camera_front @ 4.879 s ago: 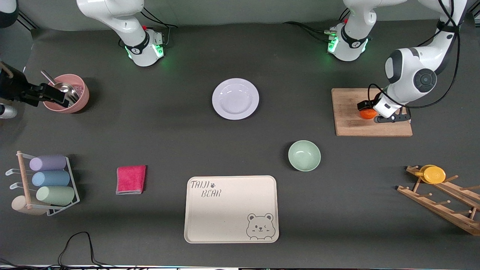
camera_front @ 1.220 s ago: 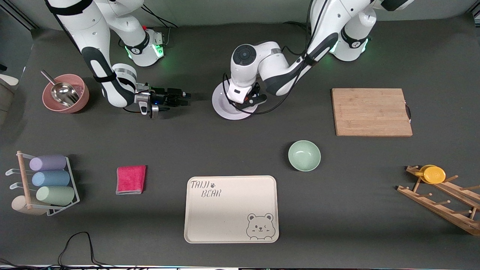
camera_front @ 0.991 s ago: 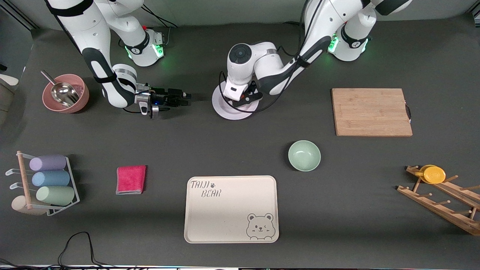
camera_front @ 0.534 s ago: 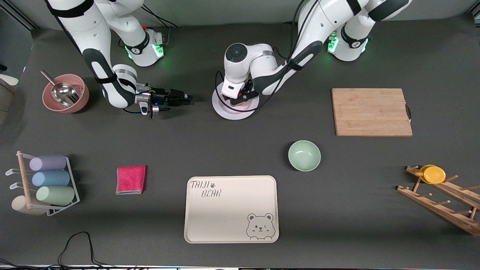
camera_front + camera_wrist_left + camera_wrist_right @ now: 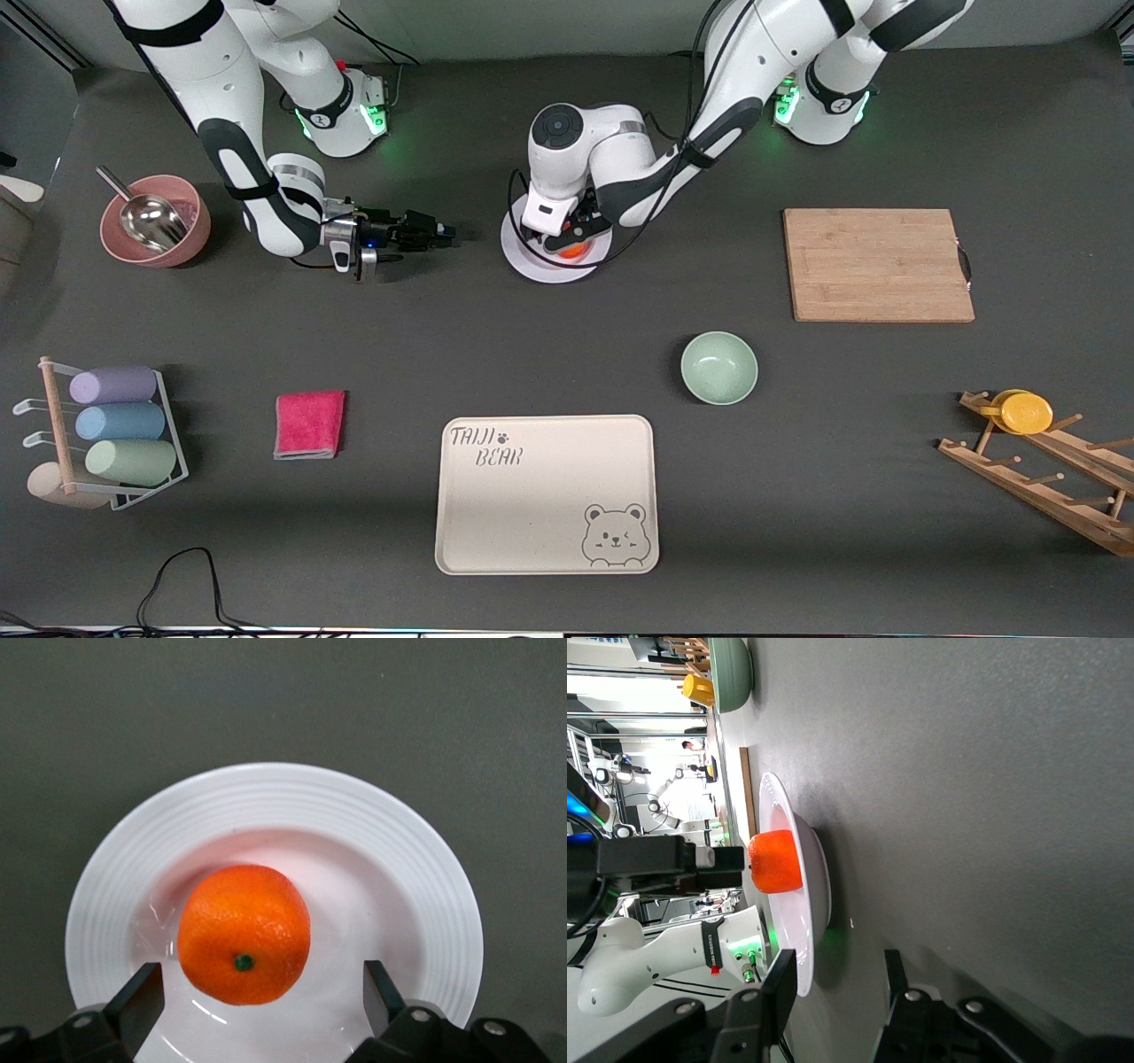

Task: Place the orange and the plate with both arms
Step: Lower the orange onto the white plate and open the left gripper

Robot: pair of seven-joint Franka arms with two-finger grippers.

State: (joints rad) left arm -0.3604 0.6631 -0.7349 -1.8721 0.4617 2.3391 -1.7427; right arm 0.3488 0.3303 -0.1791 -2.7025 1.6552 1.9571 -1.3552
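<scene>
The orange [image 5: 574,251] lies on the white plate [image 5: 542,266], at the table's middle toward the robots' bases. My left gripper [image 5: 567,235] is over the plate, open, with a finger on each side of the orange and not touching it. In the left wrist view the orange [image 5: 244,935] rests in the plate's [image 5: 390,859] well, just past my open left gripper [image 5: 261,992]. My right gripper [image 5: 443,233] is open and low over the table, beside the plate toward the right arm's end. The right wrist view shows the plate [image 5: 793,930] and orange [image 5: 775,861] ahead of the right gripper [image 5: 837,979].
A mint-green bowl [image 5: 719,368] and a cream bear tray [image 5: 547,494] lie nearer the front camera. A wooden board [image 5: 877,264] and a rack with a yellow mug [image 5: 1028,412] are at the left arm's end. A pink bowl [image 5: 156,220], red cloth [image 5: 309,424] and cup rack [image 5: 106,434] are at the right arm's end.
My left arm carried the orange from the wooden board to the plate and opened; the orange now lies free on the plate. My right gripper moved far down and toward the plate.
</scene>
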